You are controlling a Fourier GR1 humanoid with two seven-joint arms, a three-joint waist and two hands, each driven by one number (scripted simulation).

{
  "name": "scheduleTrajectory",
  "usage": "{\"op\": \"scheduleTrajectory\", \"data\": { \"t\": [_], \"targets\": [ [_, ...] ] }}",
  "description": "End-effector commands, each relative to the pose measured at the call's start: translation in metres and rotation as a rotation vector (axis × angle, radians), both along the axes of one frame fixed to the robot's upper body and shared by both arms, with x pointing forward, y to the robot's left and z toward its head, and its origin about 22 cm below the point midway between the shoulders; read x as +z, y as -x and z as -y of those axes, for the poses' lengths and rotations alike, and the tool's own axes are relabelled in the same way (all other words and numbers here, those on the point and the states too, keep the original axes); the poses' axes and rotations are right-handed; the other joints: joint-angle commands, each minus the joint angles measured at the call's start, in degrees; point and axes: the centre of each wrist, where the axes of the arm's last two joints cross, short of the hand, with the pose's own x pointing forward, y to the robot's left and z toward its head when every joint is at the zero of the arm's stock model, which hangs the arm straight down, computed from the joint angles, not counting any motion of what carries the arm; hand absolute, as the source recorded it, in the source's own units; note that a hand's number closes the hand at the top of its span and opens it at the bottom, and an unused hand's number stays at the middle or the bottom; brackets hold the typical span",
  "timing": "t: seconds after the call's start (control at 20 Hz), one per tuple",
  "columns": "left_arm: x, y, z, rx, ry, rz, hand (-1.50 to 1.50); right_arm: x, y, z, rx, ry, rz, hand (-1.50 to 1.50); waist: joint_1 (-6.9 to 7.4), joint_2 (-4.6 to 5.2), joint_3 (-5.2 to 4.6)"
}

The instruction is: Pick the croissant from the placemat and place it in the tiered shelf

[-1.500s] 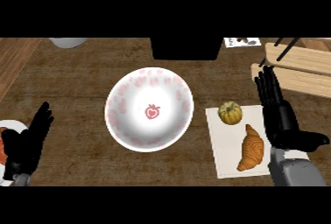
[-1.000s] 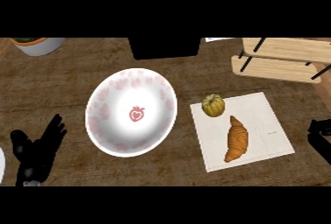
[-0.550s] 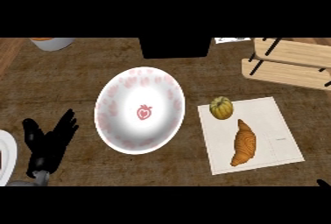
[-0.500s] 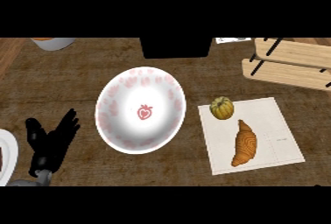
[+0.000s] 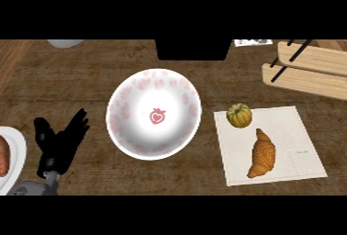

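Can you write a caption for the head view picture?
Croissant waits on placemat; left hand rests open.

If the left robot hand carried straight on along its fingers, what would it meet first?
Probably the white bowl with the pink strawberry print: the left robot hand points up-right toward its left rim, though it might pass just beside it.

Right hand gone from the frame's right side; left hand [image 5: 59,146] now slightly higher at lower left.

White paper placemat [image 5: 81,87] lies open around the croissant [image 5: 263,153], with only a small pumpkin [image 5: 238,115] just beside its tip.
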Motion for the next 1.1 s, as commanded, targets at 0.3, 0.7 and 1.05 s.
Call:
{"op": "scheduleTrajectory", "data": {
  "t": [0.3, 0.7, 1.05],
  "targets": [
    [-0.004, -0.008, 0.005, -0.027, -0.009, -0.013, 0.0, 0.016, -0.063, -0.038, -0.195, 0.129, -0.135, -1.5, 2.2, 0.51, -0.14],
    [0.0, -0.006, -0.002, -0.018, -0.004, -0.016, 0.0, -0.022, -0.1, -0.074, -0.213, 0.168, -0.321, -1.5, 1.6, 0.17, -0.05],
    [-0.005, -0.005, 0.0, -0.012, 0.007, -0.029, 0.0, -0.05, -0.119, -0.101, -0.211, 0.208, -0.425, -1.5, 0.55, -0.04, 0.01]
  ]
}}
